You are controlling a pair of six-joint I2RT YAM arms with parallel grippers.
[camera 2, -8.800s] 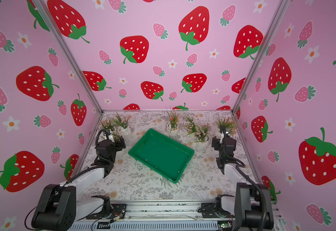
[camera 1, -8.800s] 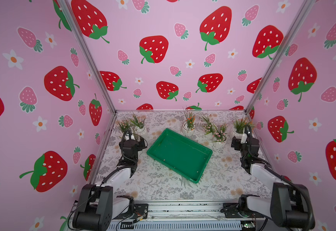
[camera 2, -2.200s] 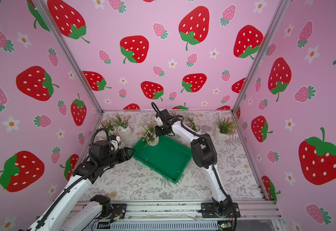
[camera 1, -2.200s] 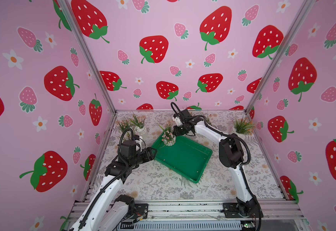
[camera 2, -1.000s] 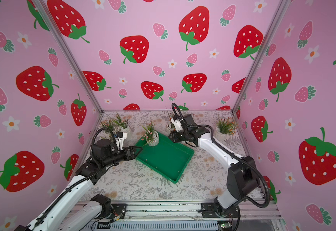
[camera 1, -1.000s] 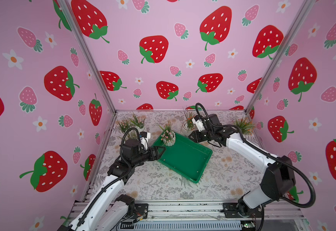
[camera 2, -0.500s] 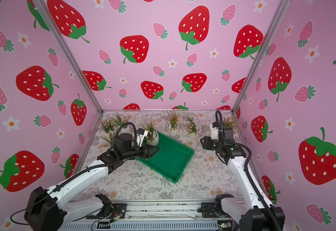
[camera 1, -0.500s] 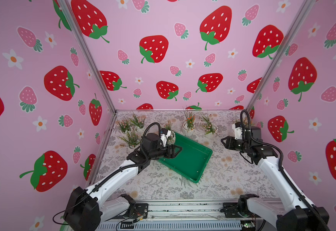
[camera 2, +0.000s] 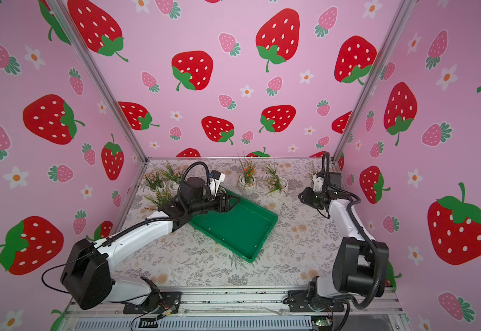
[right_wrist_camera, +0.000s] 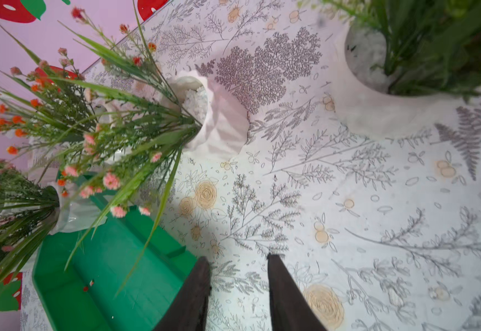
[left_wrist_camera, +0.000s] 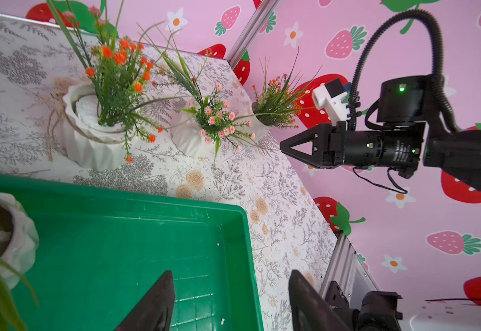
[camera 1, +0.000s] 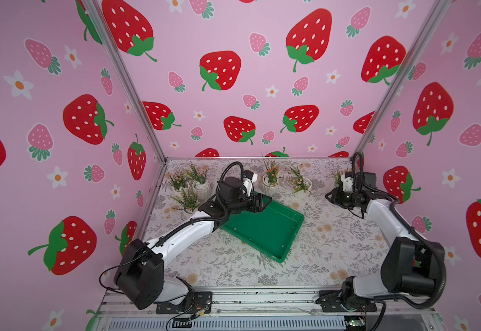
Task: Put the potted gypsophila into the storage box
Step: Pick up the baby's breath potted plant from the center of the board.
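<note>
Arms block much in both top views. The left tool (camera 1: 262, 202) (camera 2: 232, 202) hangs over the far corner of the storage box (camera 1: 267, 229) (camera 2: 239, 226) and hides what stands there. More potted gypsophila stands on the table (camera 1: 333, 252): a left cluster (camera 1: 189, 200), then an orange-flowered pot (camera 1: 269, 187) and a pink-flowered pot (camera 1: 300, 193) behind the box. The right tool (camera 1: 329, 197) hovers at the right, just before a corner pot (camera 1: 339, 180).

The left wrist view shows what the arm hid: a boxed pot (left_wrist_camera: 13, 229) inside the storage box (left_wrist_camera: 136, 243), against its wall. The left tool's (left_wrist_camera: 230, 286) jaws stand wide apart over the green floor, empty.

In the right wrist view, the right tool's (right_wrist_camera: 237, 258) jaws are slightly apart above bare cloth, holding nothing. The boxed pot (right_wrist_camera: 73, 213) sits in the box corner behind pink sprigs.
</note>
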